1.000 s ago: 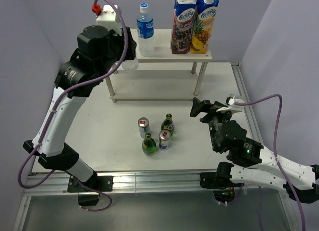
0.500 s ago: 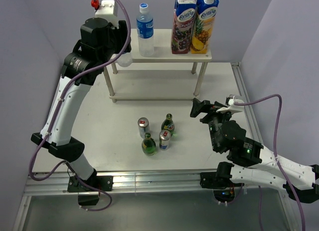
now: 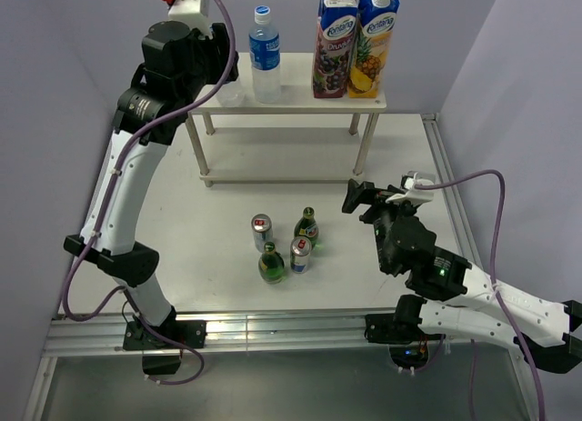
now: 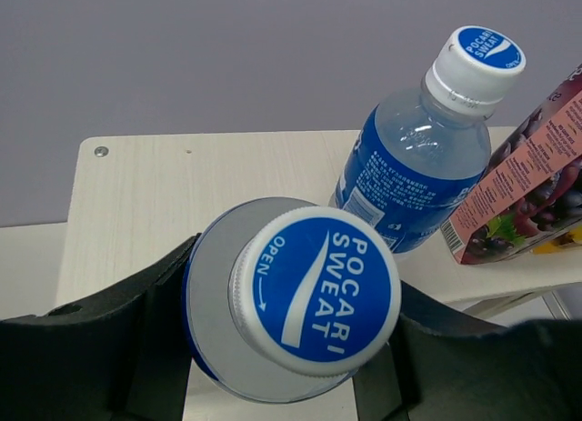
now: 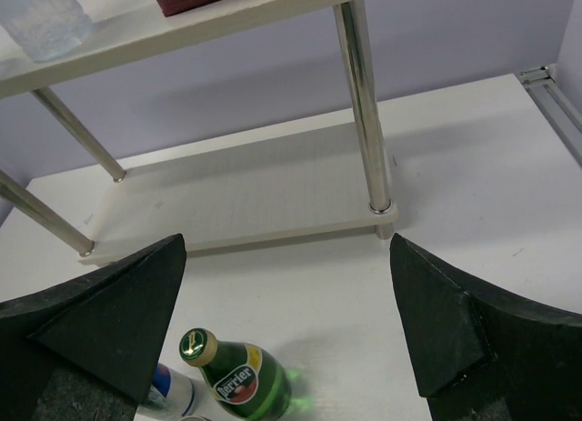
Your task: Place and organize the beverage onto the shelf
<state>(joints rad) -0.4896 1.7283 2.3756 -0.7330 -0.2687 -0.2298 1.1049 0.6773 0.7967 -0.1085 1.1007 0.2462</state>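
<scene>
The left gripper (image 4: 286, 348) clamps a clear, blue-capped plastic bottle (image 4: 314, 289) between its black fingers (image 4: 109, 325), over the cream-white two-tier shelf (image 4: 136, 194); the right gripper (image 3: 362, 199) stands wide open.

I get bright, even light here — only soft shadows beneath the shelf (image 3: 282, 157). Glare streaks the near rail (image 3: 273, 323); wrist views look sharp.

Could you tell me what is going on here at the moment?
The left gripper holds a Pocari bottle at the left end of the shelf's top board, beside a second bottle standing there. Two juice cartons stand at the board's right end. The right gripper is open and empty, hovering above the table near the shelf's front right leg. Two green bottles and two cans wait on the table.
</scene>
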